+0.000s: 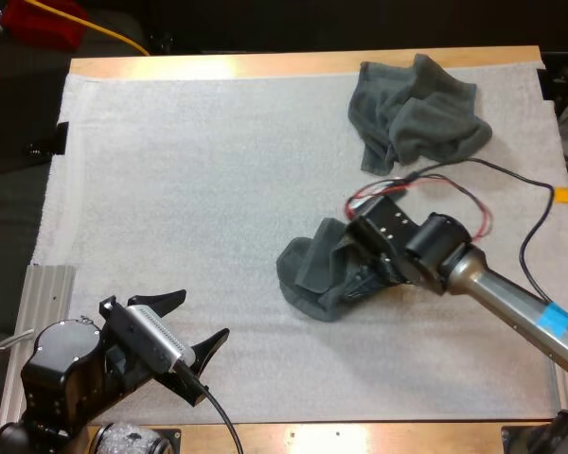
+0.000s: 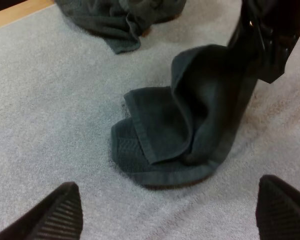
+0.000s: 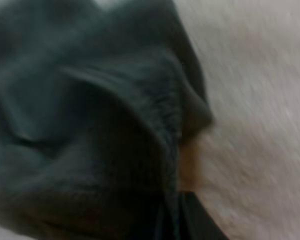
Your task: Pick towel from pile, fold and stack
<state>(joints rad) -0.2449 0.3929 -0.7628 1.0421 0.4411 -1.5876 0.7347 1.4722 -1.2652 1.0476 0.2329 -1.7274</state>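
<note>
A limp, light towel [image 1: 308,276] is pinched by the right claw [image 1: 357,272]; the left claw [image 1: 203,314] is spread wide, empty. A free corner is judged the best hold.

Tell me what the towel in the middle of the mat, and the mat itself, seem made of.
The towel looks like terry cloth, probably cotton: matte dark grey-green, limp folds, a stitched hem. The mat looks like white foam or felt, matte, with a fine pebbled grain.

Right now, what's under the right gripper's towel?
The white mat shows around the towel, whose lower end rests on it; the right gripper holds the other end raised. The spot beneath the folds is covered.
</note>
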